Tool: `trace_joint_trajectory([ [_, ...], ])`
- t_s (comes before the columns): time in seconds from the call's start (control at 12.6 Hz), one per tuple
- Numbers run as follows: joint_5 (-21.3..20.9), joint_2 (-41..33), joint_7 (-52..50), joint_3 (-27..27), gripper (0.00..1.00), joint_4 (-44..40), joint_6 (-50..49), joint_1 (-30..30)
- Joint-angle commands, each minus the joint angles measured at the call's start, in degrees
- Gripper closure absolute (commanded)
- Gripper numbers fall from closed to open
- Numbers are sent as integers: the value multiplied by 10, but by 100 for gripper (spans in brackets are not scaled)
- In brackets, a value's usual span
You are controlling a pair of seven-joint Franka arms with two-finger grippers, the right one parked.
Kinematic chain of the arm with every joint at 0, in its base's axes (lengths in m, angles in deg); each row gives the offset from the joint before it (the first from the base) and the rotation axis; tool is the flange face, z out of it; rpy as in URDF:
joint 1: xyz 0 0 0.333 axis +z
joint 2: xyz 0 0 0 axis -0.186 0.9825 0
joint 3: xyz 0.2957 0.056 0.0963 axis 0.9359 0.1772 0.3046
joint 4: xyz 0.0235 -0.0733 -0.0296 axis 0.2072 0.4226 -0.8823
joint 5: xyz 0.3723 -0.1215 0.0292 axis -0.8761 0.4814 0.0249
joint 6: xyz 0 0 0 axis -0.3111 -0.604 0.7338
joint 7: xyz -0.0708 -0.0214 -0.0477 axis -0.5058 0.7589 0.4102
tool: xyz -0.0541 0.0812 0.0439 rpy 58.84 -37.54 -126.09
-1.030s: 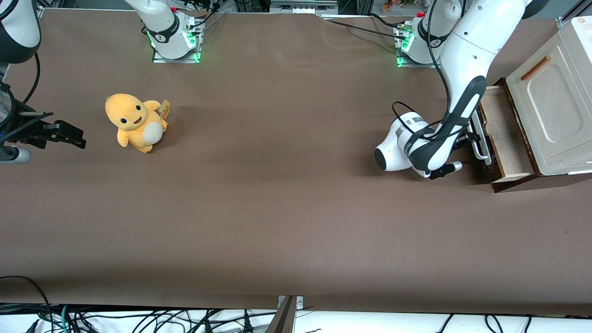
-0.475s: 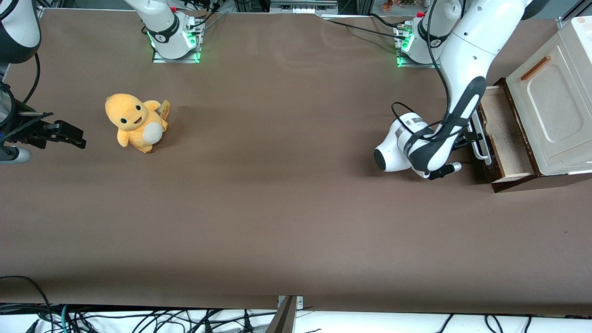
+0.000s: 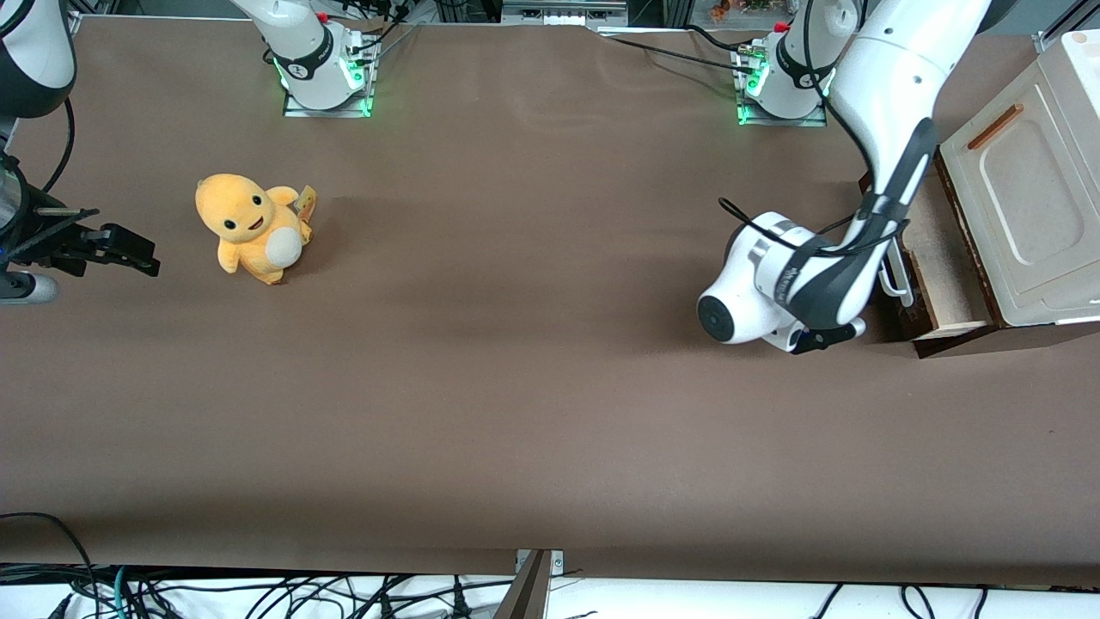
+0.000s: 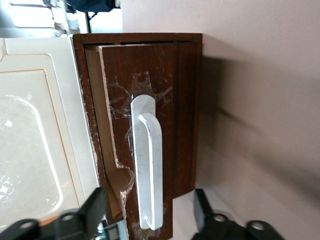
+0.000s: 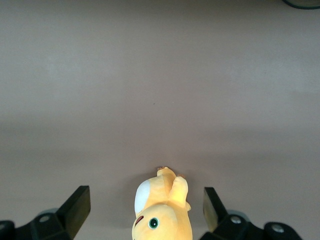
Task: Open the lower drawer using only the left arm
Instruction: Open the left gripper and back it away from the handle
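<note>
- Here the lower drawer (image 3: 932, 258), shallow, dark brown wood with a pale tan inside, stands pulled partly out of the cream cabinet (image 3: 1023, 206) at the working arm's end of the bench (image 3: 516, 413).
- Its one white loop-shaped bar handle (image 4: 148, 170) lies ahead of the black jaws, which are spread apart and touch nothing.
- The left arm's gripper (image 4: 150, 220) sits just in front of the drawer.
- Judgement: the pull looks mostly done; next, back clear.
- One yellow plush toy (image 3: 249, 228) lies well apart.

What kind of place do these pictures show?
Likely a robotics lab: arms bolted to a brown table, loose cables at its edge, and the left arm's open hand just off the handle of the lower drawer.
</note>
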Motion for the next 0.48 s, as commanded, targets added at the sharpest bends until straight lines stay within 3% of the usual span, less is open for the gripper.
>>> trace_joint_trajectory([
  [0.0,54,3,20,-1,0,-57,-12,0],
  [0.24,138,0,62,3,0,-144,-12,11],
  [0.4,152,-6,107,5,0,-171,-14,18],
])
